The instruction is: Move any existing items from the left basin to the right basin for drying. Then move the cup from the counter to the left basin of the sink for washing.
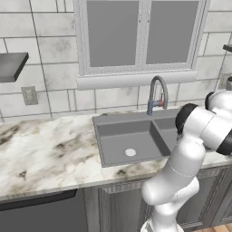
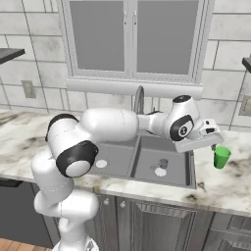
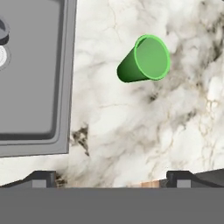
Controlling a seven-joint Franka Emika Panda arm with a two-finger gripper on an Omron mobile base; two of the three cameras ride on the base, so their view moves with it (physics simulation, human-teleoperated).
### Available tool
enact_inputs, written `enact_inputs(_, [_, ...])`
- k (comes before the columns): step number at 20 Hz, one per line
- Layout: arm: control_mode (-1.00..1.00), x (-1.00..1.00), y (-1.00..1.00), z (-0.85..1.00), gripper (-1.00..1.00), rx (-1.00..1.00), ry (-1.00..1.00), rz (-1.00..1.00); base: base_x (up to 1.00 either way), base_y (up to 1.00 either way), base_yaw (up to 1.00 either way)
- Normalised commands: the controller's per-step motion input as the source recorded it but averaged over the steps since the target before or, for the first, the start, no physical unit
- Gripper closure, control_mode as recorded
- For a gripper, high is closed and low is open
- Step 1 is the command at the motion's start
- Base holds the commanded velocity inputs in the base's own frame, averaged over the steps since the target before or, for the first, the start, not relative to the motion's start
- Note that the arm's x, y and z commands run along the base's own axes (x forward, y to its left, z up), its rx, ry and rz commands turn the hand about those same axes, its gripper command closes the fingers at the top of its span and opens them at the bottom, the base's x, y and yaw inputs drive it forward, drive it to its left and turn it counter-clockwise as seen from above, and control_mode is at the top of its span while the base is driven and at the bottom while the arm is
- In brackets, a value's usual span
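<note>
Left base view: counter (image 1: 41, 149) runs across the lower left and middle of the frame; sink (image 1: 102, 121) sits at centre with the arched faucet (image 1: 157, 93) behind it; left basin (image 1: 118, 145) holds nothing but its pale drain (image 1: 130, 152); white arm covers the right part of the sink.

Right base view: left basin (image 2: 115, 159) at centre left, partly behind the arm, pale drain (image 2: 101, 163) showing; right basin (image 2: 169, 159) just right of it, with a small grey cylindrical object (image 2: 163, 163) standing inside next to that basin's drain (image 2: 160, 172); further right, the gripper (image 2: 214, 143) hangs over the counter (image 2: 228, 179), just above and a bit left of the cup (image 2: 221, 157); cup stands upright on the counter, right of the sink, apart from the sink rim.

Hand view: right basin (image 3: 30, 83) fills the upper left, grey object (image 3: 2, 33) and drain cut off at the left edge; cup (image 3: 146, 60) in the upper right centre on the counter (image 3: 131, 127), rim toward the camera, inside looks empty; finger tips (image 3: 39, 179) at the bottom corners stand spread as wide as they go, nothing between them; cup not touched.
</note>
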Motion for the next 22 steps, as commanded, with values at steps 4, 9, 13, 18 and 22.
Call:
enact_inputs(4, [-1.0,0.3,-0.09,-0.14,-1.0,0.0,0.0,0.0,0.0,0.0,0.0])
enact_inputs(9, [-1.0,0.31,-0.08,-0.09,-1.0,0.0,0.0,0.0,0.0,0.0,0.0])
enact_inputs(13, [-1.0,0.25,-0.12,-0.12,-1.0,0.0,0.0,0.0,0.0,0.0,0.0])
enact_inputs(18, [-1.0,0.3,-0.2,-0.12,-1.0,0.0,0.0,0.0,0.0,0.0,0.0])
enact_inputs(22, [-1.0,0.29,-0.18,-0.11,-1.0,0.0,0.01,0.0,0.0,0.0,0.0])
